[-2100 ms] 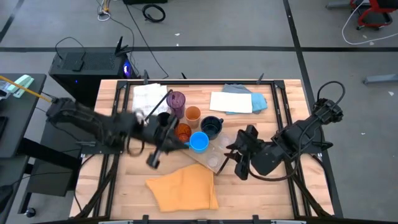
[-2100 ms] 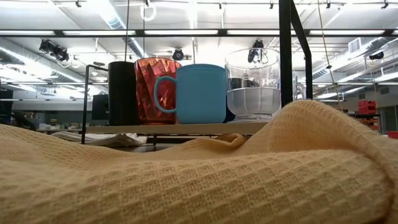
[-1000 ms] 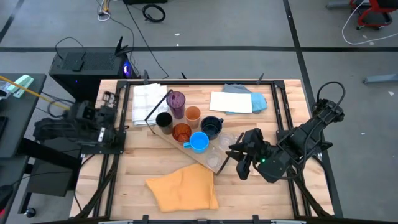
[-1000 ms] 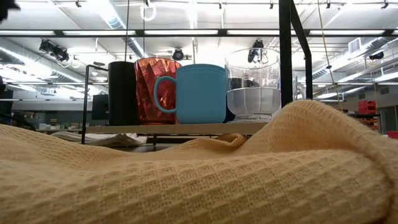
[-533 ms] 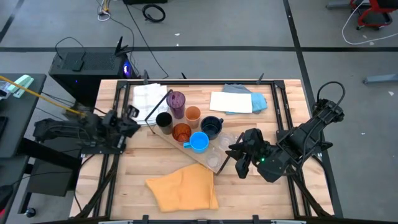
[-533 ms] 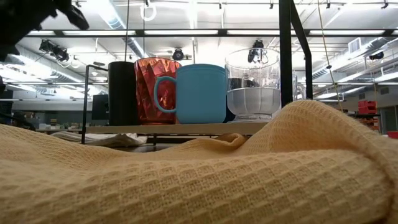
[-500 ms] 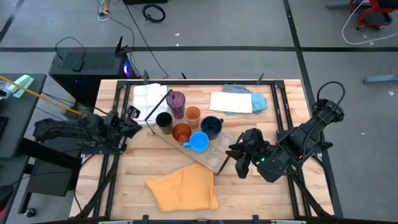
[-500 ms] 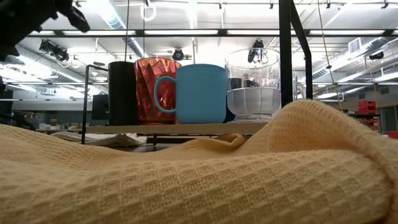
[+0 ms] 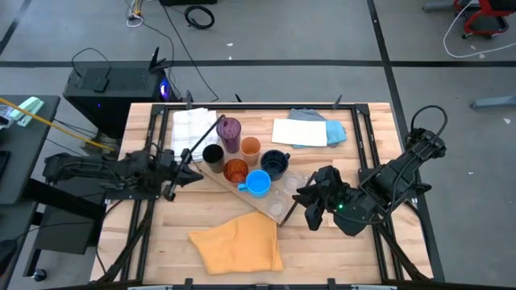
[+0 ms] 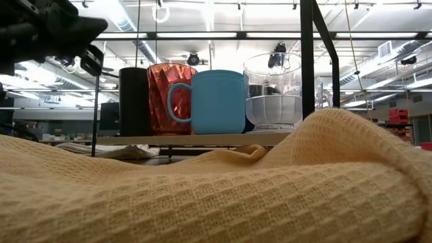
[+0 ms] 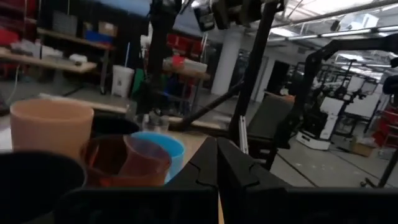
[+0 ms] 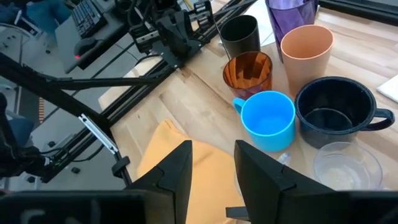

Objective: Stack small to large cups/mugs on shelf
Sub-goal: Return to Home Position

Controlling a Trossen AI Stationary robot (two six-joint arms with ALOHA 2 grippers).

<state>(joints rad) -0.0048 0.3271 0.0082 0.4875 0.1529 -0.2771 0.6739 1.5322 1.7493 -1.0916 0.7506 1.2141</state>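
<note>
Black cup (image 9: 213,155), amber cup (image 9: 235,170) and bright blue mug (image 9: 258,184) stood in a row on the shelf (image 9: 268,206), mid-worktop (image 9: 173,242). Left hand (image 9: 187,173) pinched closed, empty, toward left edge. Right hand (image 9: 310,208) parted, toward right edge.

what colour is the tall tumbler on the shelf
The tumbler is purple, clearest in the high view.

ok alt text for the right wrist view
Eight cups on a light-wood shelf: black cup, amber ribbed cup, bright blue mug, navy mug, light orange cup, purple tumbler, two clear glasses. The open right gripper frames a yellow cloth.
</note>
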